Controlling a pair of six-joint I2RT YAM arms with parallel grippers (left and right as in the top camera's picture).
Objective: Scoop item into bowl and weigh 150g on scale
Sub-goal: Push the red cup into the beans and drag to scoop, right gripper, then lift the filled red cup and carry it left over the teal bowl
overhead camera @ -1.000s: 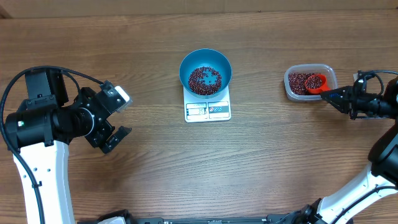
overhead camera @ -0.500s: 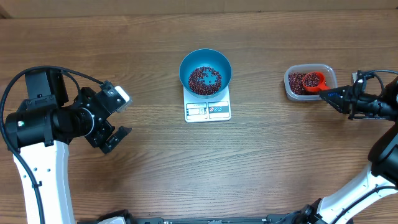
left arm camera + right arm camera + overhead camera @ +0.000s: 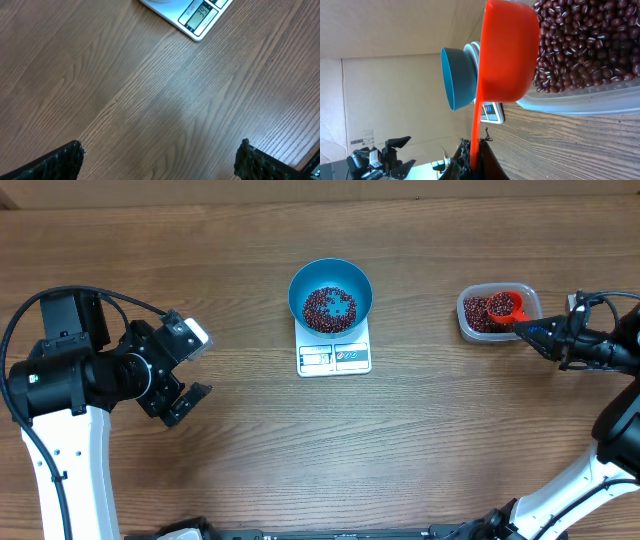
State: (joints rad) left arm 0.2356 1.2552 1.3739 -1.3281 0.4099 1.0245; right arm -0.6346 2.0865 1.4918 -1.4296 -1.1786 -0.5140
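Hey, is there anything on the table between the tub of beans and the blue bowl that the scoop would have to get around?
Nothing visible. Only bare table lies between the tub and the bowl on the scale. The right end effector holds the red scoop at the tub.

red scoop (image 3: 506, 306) still at tub (image 3: 463, 325), right gripper (image 3: 533, 331) barely shifted

Blue bowl (image 3: 304, 281) — beans (image 3: 329, 308) inside, on scale (image 3: 334, 358)
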